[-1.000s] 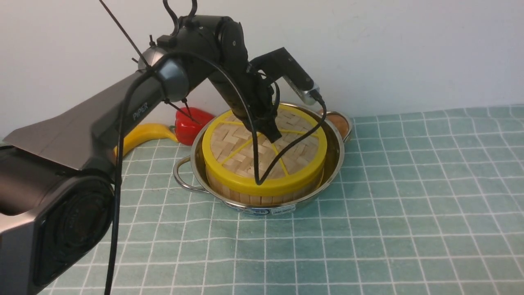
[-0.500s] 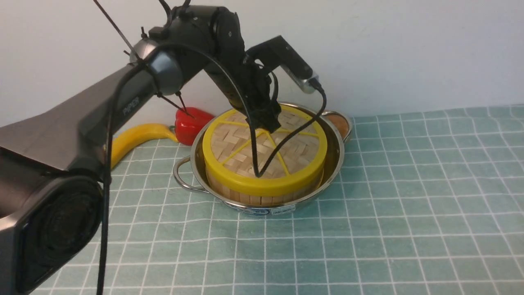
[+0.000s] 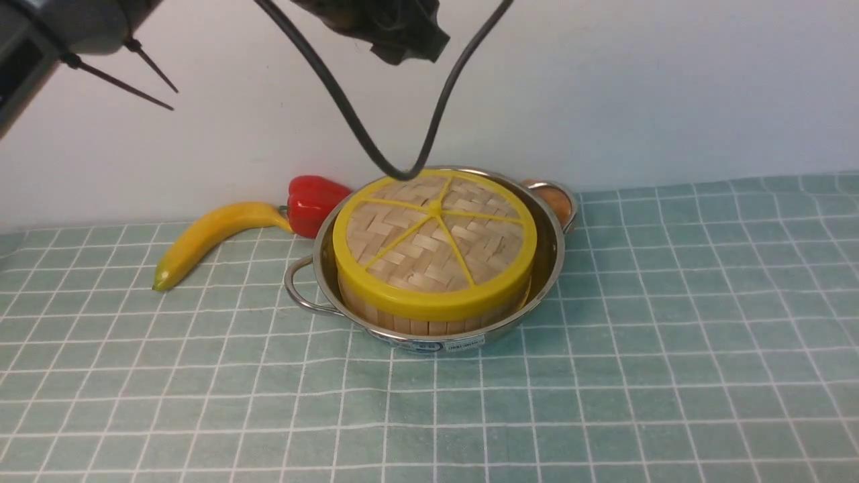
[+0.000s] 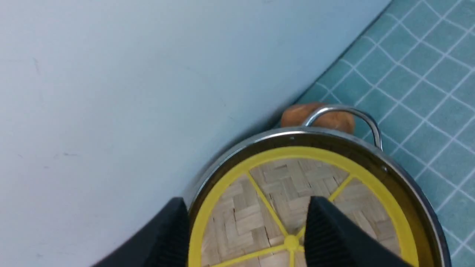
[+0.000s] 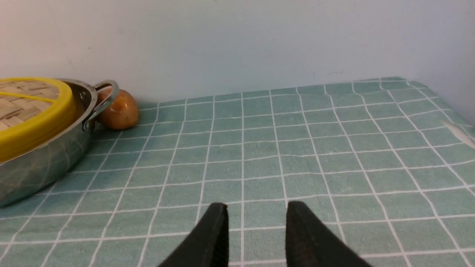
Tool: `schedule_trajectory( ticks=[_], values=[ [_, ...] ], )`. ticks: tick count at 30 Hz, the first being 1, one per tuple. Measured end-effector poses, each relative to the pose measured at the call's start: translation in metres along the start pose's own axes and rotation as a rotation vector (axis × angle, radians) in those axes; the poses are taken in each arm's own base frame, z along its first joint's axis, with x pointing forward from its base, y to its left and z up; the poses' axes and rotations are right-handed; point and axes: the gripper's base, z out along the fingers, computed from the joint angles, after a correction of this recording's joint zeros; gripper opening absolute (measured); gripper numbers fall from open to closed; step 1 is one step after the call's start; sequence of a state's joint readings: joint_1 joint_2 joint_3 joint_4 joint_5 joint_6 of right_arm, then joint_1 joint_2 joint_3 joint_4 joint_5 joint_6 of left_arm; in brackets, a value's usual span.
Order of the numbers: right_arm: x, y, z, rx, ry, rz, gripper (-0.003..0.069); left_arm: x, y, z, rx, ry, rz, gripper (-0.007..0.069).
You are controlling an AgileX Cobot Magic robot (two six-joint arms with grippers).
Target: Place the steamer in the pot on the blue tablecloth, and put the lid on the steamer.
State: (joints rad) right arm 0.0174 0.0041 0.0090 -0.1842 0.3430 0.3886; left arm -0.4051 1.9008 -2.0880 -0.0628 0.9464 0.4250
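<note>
Your left gripper (image 4: 245, 230) hangs above the lid (image 3: 435, 243), jaws spread wide with nothing between them; through the gap you see the yellow spokes meeting at the hub. In the front view only its dark underside (image 3: 396, 30) shows at the top edge, well clear of the lid, with a black cable (image 3: 402, 168) looping down to just over the far rim. Your right gripper (image 5: 256, 237) sits low over the tablecloth (image 3: 671, 335), jaws parted and empty, well apart from the pot (image 3: 537, 295).

Now the lid: it lies flat on the steamer (image 3: 429, 325), yellow rim lined up all round, slat wall showing below it. The steamer stands inside the pot, and the pot rests on the tablecloth with its label facing you.

Beyond the pot, a brown potato-like thing (image 5: 117, 107) lies just behind the far handle. On your left, a red pepper (image 3: 312, 201) sits beside the pot, and a banana (image 3: 208, 238) lies next to it.
</note>
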Motion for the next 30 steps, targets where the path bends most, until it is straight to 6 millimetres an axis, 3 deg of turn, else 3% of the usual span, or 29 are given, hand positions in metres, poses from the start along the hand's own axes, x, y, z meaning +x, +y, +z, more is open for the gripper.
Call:
schedule_trajectory(
  ticks=[9,13,14,15,19,23,28,30],
  values=[
    [0.000,0.000,0.000,0.000,0.000,0.000,0.0240,-0.006,0.003,0.000,-0.035,-0.071,-0.020,0.0266],
    [0.000,0.000,0.000,0.000,-0.001,0.000,0.0240,0.013,0.004,-0.013,-0.031,-0.032,-0.084,0.0218],
    [0.000,0.000,0.000,0.000,-0.001,0.000,0.0240,0.028,0.001,-0.018,-0.035,-0.013,-0.100,0.0206],
    [0.000,0.000,0.000,0.000,-0.001,0.000,0.0240,0.031,0.001,-0.019,-0.037,-0.011,-0.104,0.0206],
    [0.000,0.000,0.000,-0.001,-0.002,0.000,0.0240,0.090,-0.010,-0.073,-0.123,-0.103,-0.147,0.0200],
    [0.000,0.000,0.000,-0.001,-0.003,0.000,0.0240,0.175,-0.024,-0.123,-0.289,-0.290,-0.297,0.0201],
    [0.000,0.000,0.000,-0.001,-0.003,0.000,0.0240,0.286,-0.058,-0.150,-0.474,-0.333,-0.536,0.0211],
    [0.000,0.000,0.000,-0.001,-0.003,0.000,0.0240,0.320,-0.075,-0.154,-0.528,-0.341,-0.599,0.0213]
  ],
)
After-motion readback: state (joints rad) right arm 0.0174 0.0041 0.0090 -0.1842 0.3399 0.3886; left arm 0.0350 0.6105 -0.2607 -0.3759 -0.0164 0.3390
